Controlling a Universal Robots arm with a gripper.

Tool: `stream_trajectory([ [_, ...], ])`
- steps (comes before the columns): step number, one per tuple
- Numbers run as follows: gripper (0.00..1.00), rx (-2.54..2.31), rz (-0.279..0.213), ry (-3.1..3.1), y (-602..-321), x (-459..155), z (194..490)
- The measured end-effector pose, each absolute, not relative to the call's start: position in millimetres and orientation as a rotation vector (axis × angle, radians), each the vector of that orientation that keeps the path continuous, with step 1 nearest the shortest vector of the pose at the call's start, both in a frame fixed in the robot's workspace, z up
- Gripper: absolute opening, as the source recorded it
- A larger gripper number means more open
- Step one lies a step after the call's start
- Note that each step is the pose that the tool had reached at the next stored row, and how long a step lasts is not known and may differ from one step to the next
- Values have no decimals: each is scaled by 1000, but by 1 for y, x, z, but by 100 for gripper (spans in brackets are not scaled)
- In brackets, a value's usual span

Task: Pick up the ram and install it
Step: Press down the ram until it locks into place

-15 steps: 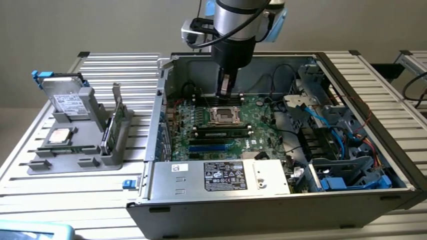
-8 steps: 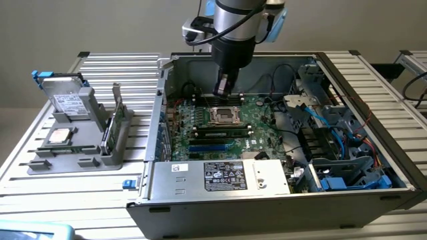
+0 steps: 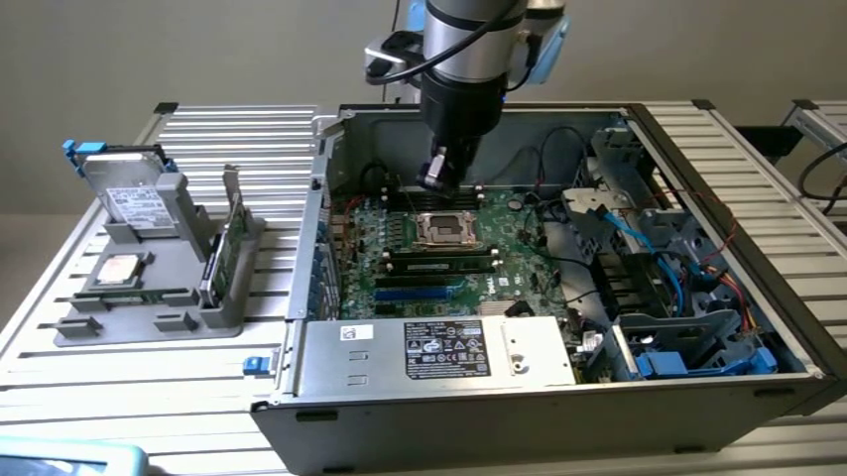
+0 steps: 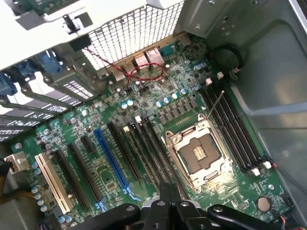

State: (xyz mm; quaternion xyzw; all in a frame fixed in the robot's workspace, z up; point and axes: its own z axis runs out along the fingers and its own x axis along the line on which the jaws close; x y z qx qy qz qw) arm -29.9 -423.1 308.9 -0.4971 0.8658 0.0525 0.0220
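Claw [image 3: 441, 180] [image 4: 169, 194]: shut, the fingers pressed together with nothing between them. It hangs inside the open case [image 3: 530, 421], over the motherboard [image 4: 158, 103] at the far edge of the socket [image 3: 446, 230].

Ram [image 3: 441, 264]: a long, thin green stick with dark chips and a small pale label near its middle. It lies lengthwise in a slot just on the near side of the socket, level with the neighbouring black slots and apart from the claw. Whether its end latches are closed cannot be told.

Socket [image 4: 199, 155]: a square metal frame, open, with bare contacts in its middle. In the wrist view a bank of black slots [image 4: 235, 134] runs along one side of it and more long slots, one of them blue [image 4: 112, 163], along the other.

Surroundings: a grey power supply [image 3: 437, 349] with a white label sits against the near wall of the case. Blue and black cables [image 3: 636, 238] crowd the exterior view's right, beside the drive bays. Black wires loop near the arm at the far wall.

Tray [image 3: 159, 322], outside the case on the exterior view's left: it carries a tall green card [image 3: 236, 238] standing on edge, a square silver chip [image 3: 122, 268] lying flat, and a drive [image 3: 133, 198] leaning at the back.
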Motion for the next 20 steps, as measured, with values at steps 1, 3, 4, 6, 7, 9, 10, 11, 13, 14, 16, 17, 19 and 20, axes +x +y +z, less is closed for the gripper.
stream_trajectory([
  [1,11,-1516,162,2695,-423,-30,309],
  [3,11,-1467,161,2720,-423,-30,308],
  [4,11,-1441,160,2733,-423,-30,308],
  [6,11,-1391,159,2757,-423,-30,308],
  [7,11,-1366,158,2768,-423,-30,308],
  [9,11,-1318,157,2789,-423,-30,307],
  [10,11,-1292,156,2800,-423,-30,307],
  [11,11,-1268,155,2810,-423,-30,307],
  [13,11,-1219,154,2830,-423,-30,307],
  [14,11,-1194,153,2840,-423,-30,307],
  [16,11,-1147,151,2858,-423,-30,307],
  [17,11,-1123,150,2867,-423,-30,307],
  [19,11,-1073,149,2884,-423,-30,307],
  [20,11,-1048,148,2892,-423,-30,307],
])
